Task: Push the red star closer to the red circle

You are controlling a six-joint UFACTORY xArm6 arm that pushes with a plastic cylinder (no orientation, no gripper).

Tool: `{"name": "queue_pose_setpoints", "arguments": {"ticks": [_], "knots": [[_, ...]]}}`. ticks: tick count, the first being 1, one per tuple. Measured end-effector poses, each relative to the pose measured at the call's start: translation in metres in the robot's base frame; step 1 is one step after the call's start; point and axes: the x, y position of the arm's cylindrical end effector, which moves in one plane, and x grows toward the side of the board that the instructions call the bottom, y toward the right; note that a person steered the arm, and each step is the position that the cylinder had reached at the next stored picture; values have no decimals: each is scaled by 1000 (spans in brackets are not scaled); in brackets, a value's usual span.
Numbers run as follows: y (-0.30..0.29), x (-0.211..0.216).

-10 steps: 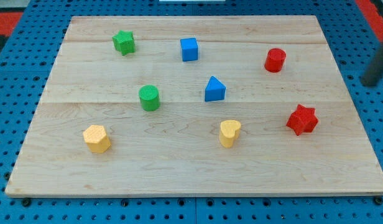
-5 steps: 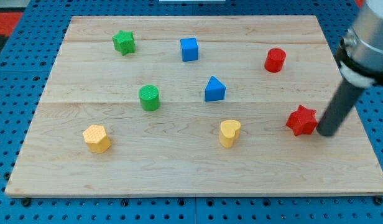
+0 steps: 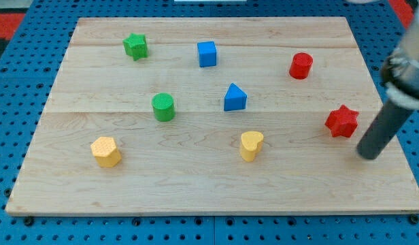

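Observation:
The red star (image 3: 342,121) lies near the board's right edge. The red circle (image 3: 300,65) stands above it and to its left, towards the view's top. My tip (image 3: 368,154) rests on the board just below and to the right of the red star, a small gap apart from it. The dark rod rises from there to the view's upper right.
A green star (image 3: 135,45), a blue cube (image 3: 207,54), a blue triangle (image 3: 234,98), a green cylinder (image 3: 163,107), a yellow heart (image 3: 251,145) and a yellow hexagon (image 3: 105,151) lie on the wooden board (image 3: 196,190), which sits on a blue pegboard.
The rod came in from the view's right and met the red star. The star has shifted up and to the right. My tip has since moved slightly down and right, away from it.

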Motion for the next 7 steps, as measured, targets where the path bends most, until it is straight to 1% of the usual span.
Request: {"name": "queue_pose_setpoints", "arguments": {"ticks": [1,2,3,4,5,6,7], "knots": [[-53,-67],[-43,-41],[-67,-23],[-107,-61],[-105,-99],[-103,-36],[-140,56]]}}
